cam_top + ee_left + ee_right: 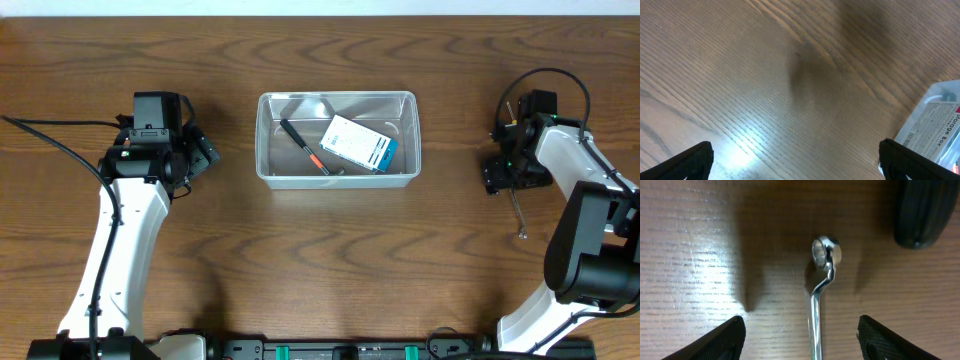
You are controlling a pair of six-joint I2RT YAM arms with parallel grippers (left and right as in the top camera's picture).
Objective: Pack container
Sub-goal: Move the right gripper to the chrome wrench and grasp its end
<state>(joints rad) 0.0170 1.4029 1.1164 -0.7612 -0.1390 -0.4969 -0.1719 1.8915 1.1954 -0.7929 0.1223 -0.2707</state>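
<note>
Sitting near the middle of the brown wood-grain surface (pixel 330 260) is a clear plastic rectangular tub (pixel 337 95) with rounded corners and a raised rim, its long side running left to right in the overhead view. Inside it, a small blue-and-white cardboard box (pixel 358 143) lies tilted in the right half. A slim black tool with an orange band (pixel 303 146) lies diagonally in the left half, its lower end close to the box.

To the tub's left and apart from it, the left pincer (pixel 797 160) hangs over bare wood with its two dark fingers spread wide and nothing between them. A corner of the tub, carrying a printed label, shows at the right edge of the left wrist view.

Well to the tub's right, a shiny metal ring-ended wrench (pixel 815 325) lies flat on the surface. The right pincer (pixel 801 337) is over it, its fingers apart with the wrench's shaft between them. Neither finger touches the wrench in the right wrist view.
</note>
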